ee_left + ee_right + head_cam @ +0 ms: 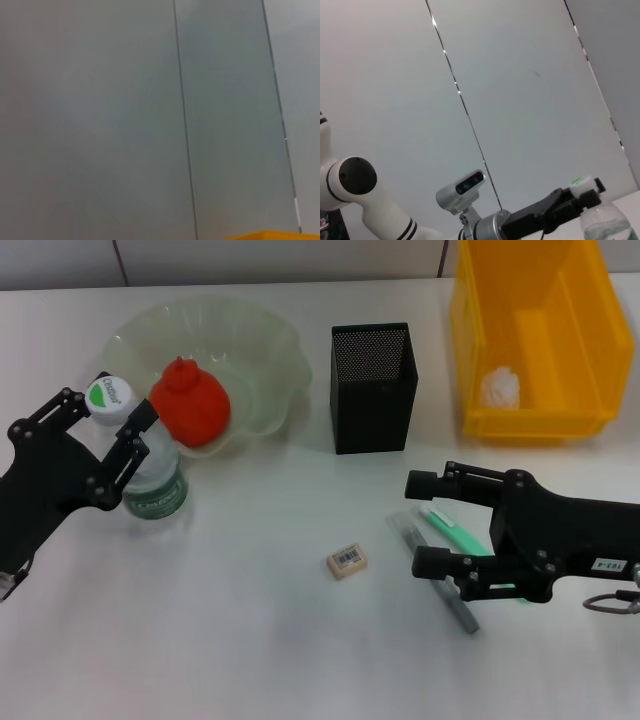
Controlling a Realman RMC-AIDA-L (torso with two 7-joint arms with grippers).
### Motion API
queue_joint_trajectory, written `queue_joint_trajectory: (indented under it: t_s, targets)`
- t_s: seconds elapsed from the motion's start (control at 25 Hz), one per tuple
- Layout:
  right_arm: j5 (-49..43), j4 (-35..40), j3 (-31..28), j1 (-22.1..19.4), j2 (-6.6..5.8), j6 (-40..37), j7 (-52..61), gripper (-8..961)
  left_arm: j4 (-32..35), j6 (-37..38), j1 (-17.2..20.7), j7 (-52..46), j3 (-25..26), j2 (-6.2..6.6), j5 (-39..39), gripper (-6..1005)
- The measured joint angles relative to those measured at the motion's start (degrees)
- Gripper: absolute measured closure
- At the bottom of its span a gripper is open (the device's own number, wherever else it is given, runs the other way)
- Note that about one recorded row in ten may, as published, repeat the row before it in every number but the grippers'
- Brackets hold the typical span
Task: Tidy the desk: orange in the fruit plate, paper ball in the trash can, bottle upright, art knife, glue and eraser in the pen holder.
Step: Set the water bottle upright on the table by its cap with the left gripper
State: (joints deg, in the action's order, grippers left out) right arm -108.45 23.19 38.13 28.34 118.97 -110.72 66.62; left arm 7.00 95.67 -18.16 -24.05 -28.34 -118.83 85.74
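The bottle point(152, 475) stands upright at the left, and it also shows in the right wrist view point(606, 220). My left gripper point(108, 408) is closed on the bottle, with one finger on each side of its cap and neck. The orange point(190, 402) lies in the fruit plate point(265, 340). The paper ball point(500, 388) lies in the trash can point(480, 360). My right gripper point(430, 522) is open and well above the green art knife point(455, 530) and the grey glue stick point(440, 575). The eraser point(347, 560) lies to the left of them. The pen holder point(372, 390) stands behind them.
The left wrist view shows only the wall and a sliver of the trash can's rim point(272, 235). The right wrist view shows the wall, my left arm's gripper point(560, 207) and a white robot body point(350, 185).
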Motion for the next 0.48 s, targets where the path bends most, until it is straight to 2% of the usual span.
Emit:
queue_joint_trajectory:
  t_s: [0.24, 0.48]
  targets:
    - [0.0, -0.2, 0.0, 0.0, 0.03, 0.0, 0.0, 110, -2.8, -2.2, -0.9, 0.1, 3.0, -0.18, -0.4, 401]
    - [-0.1, -0.2, 0.0, 0.1, 0.03, -0.3, 0.1, 110, -4.8, -0.9, -0.7, -0.4, 7.0, -0.10, -0.7, 383]
